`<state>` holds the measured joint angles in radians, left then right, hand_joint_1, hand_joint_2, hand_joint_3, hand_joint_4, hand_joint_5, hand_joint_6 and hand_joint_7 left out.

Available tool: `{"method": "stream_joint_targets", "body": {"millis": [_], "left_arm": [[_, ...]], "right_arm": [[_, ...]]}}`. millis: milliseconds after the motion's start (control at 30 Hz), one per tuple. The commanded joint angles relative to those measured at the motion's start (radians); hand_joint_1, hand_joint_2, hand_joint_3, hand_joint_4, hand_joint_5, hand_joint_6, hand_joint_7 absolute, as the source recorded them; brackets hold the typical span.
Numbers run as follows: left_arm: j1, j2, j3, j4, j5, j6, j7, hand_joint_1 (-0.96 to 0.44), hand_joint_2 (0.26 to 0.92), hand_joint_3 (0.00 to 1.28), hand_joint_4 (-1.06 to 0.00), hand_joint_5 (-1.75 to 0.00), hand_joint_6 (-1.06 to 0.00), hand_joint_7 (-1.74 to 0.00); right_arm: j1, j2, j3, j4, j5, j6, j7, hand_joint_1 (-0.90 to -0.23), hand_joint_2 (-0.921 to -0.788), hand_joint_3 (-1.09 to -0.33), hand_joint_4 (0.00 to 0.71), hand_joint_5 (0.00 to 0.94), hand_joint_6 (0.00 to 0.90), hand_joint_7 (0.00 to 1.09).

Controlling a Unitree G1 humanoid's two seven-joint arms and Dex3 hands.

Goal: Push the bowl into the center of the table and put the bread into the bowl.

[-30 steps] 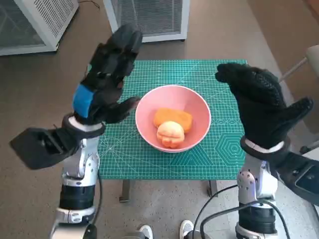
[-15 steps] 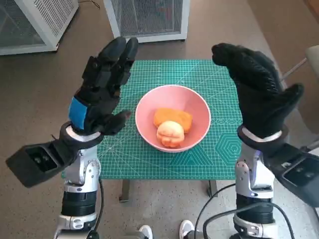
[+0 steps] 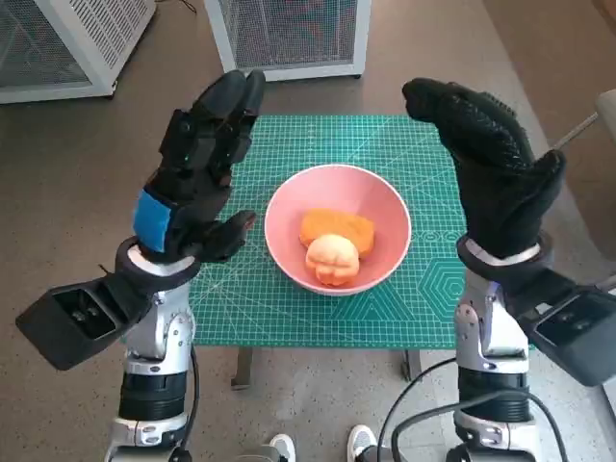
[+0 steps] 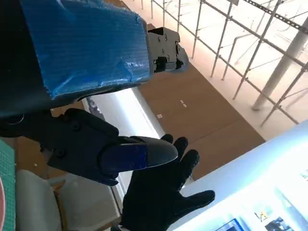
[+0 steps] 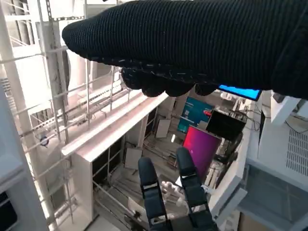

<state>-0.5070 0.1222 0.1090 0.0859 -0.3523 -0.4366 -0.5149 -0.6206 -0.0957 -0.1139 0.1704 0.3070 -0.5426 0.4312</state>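
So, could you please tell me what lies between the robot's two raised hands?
In the head view, the pink bowl with the bread in it sits on the green mat between the left hand and right hand.

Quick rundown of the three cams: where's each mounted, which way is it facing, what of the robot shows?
Head view: on the head, steeply down at the green mat, pink bowl and bread; both raised, empty hands show.
Left wrist view: behind the left hand, aimed up off the table at railings; right hand opposite.
Right wrist view: behind the right hand, facing room structure; left hand's fingers show.
Shared: each wrist view catches the other hand.
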Motion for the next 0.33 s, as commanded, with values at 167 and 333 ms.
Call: {"method": "stream_joint_targets", "body": {"millis": [167, 333], "left_arm": [[0.006, 0.001, -0.012, -0.022, 0.013, -0.006, 0.016, -0.64, 0.921, 0.47, -0.06, -0.02, 0.0, -0.45], [0.004, 0.003, -0.013, -0.021, 0.017, -0.007, 0.022, -0.64, 0.921, 0.47, -0.06, -0.01, 0.0, -0.46]], "right_arm": [[0.002, -0.015, 0.013, -0.004, 0.002, 0.026, 0.004, -0.495, -0.921, -0.505, 0.256, 0.004, 0.08, 0.54], [0.004, -0.017, 0.015, -0.005, 0.002, 0.029, 0.001, -0.492, -0.921, -0.505, 0.256, 0.003, 0.077, 0.55]]}}
